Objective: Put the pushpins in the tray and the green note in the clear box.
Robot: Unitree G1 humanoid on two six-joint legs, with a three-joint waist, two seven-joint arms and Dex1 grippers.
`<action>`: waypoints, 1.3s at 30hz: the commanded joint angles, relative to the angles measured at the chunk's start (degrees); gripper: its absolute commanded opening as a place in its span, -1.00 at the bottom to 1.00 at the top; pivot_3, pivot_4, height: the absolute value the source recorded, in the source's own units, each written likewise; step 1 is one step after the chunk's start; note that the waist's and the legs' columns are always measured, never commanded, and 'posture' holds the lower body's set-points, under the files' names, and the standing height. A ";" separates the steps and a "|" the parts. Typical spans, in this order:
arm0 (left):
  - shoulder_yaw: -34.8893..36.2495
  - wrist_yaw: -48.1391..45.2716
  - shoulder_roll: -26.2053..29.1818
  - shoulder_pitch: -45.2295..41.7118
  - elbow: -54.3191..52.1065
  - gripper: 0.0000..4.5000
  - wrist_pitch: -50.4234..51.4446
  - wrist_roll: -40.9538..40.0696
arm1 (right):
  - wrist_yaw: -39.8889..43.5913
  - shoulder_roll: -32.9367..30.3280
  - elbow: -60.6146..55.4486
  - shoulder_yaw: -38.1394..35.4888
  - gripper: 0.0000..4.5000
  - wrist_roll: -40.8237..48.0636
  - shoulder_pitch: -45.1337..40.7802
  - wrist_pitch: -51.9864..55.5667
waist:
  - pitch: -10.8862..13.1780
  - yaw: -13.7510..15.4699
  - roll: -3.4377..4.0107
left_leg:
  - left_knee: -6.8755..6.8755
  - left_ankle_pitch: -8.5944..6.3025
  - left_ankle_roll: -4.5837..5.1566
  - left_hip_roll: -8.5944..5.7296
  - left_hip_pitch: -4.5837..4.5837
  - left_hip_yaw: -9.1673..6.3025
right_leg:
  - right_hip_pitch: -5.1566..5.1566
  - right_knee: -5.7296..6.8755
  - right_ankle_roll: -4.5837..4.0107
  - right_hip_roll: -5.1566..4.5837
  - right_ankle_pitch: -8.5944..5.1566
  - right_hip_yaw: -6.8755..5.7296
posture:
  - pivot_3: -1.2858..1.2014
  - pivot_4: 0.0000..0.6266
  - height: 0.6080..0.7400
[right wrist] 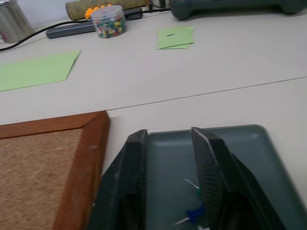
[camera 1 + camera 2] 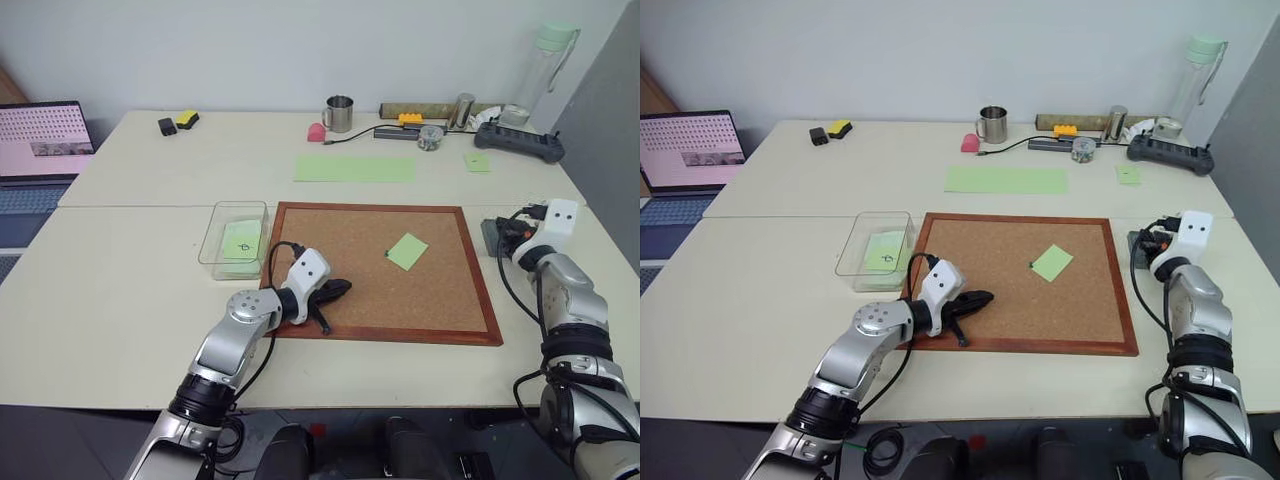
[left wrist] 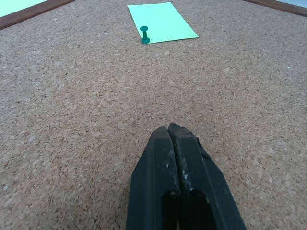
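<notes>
The light-green note [image 2: 407,251] lies on the cork board [image 2: 330,225], held at its corner by a green pushpin [image 3: 145,35]. My left gripper [image 2: 343,287] rests shut and empty on the board's near left part, pointing toward the note. The clear box [image 2: 212,243] stands just left of the board. Off the board's right edge sits the dark-grey tray [image 1: 249,158], and my right gripper [image 1: 168,131] hovers over it, open with nothing between its fingers. A blue pushpin [image 1: 194,213] and a green one [image 1: 197,191] lie in the tray.
A pen-marked green note [image 2: 241,240] lies inside the clear box. At the back are a long green sheet [image 2: 354,168], another green note [image 2: 477,161], a jar of pins [image 2: 430,138], a metal mug [image 2: 339,113] and a power strip [image 2: 518,141]. A laptop [image 2: 40,140] stands far left.
</notes>
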 commanded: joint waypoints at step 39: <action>0.11 1.74 0.75 2.17 -1.99 -1.00 1.43 0.11 | 20.85 12.63 -11.30 25.19 0.34 -5.66 3.29 -3.03 | 0.00 0.04 0.00 | 0.01 0.00 -0.01 0.01 0.00 -0.18 | 0.00 0.02 0.00 0.01 0.00 -0.14 | 0.03 -0.52 1.00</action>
